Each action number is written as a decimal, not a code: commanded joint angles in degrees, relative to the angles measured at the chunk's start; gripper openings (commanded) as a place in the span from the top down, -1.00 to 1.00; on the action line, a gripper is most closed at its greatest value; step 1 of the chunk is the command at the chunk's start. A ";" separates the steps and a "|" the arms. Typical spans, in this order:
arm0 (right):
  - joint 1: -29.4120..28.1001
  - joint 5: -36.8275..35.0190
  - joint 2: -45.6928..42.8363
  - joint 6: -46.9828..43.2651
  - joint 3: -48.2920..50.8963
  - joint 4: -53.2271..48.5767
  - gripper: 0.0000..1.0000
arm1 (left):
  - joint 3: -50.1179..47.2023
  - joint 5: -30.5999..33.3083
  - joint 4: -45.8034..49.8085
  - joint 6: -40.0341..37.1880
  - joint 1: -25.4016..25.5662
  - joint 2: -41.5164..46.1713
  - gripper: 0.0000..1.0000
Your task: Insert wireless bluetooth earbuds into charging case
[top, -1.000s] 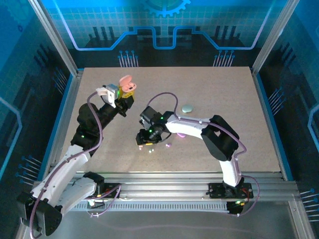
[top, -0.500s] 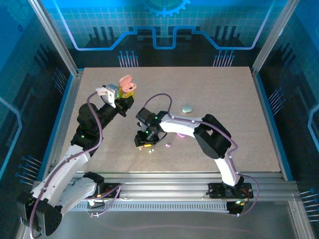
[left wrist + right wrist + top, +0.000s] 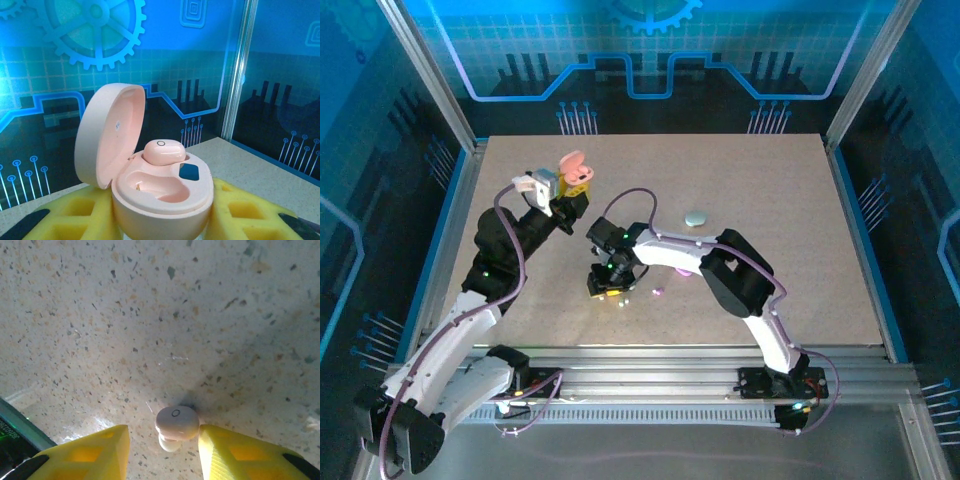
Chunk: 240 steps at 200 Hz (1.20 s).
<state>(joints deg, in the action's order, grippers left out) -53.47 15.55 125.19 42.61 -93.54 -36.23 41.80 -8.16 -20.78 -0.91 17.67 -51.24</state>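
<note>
My left gripper (image 3: pixel 160 222) is shut on an open pink charging case (image 3: pixel 160 192), held up over the table's left side (image 3: pixel 572 166). Its lid stands open to the left. One pink earbud (image 3: pixel 164 151) sits in the far slot, and the near slot is bare. My right gripper (image 3: pixel 164 437) points down at the table, low near the middle (image 3: pixel 603 288). It is open around a pale pinkish-white earbud (image 3: pixel 177 423) lying on the surface. The right yellow finger (image 3: pixel 225 450) touches the earbud, while the left finger (image 3: pixel 100 452) stands apart from it.
A mint oval case (image 3: pixel 695 217) lies closed on the table behind the right arm. A purple case (image 3: pixel 686 271) peeks out beneath that arm's forearm, and a tiny purple earbud (image 3: pixel 657 291) lies just right of the right gripper.
The right arm has shifted a little left and its jaws have narrowed around the earbud on the table. The left arm and the pink case have stayed still.
</note>
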 commanded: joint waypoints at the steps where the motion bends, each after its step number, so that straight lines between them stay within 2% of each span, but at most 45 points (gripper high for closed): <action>1: -0.84 -1.76 2.05 -1.29 -2.63 -3.23 0.14 | -0.29 0.17 -0.50 0.82 -0.56 1.15 0.31; 102: -2.36 -7.29 6.75 -5.38 -10.52 -11.68 0.27 | -0.32 0.19 -0.80 0.91 -0.52 0.84 0.31; 135: -3.24 -9.74 7.79 -6.78 -12.94 -14.23 0.38 | -0.46 0.25 -0.75 0.82 -0.52 0.90 0.31; 210: -4.38 -13.00 9.55 -8.10 -15.27 -17.46 0.44 | -0.50 0.14 -1.00 0.91 -0.47 0.88 0.31; 240: -4.40 -12.81 9.99 -8.16 -15.62 -17.47 0.35 | -0.60 -0.01 -0.84 0.91 -0.53 0.84 0.31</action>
<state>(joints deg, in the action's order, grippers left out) -57.32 3.79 132.68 35.20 -107.83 -51.62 41.74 -8.16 -20.80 -0.27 17.67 -51.24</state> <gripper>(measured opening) 0.304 0.373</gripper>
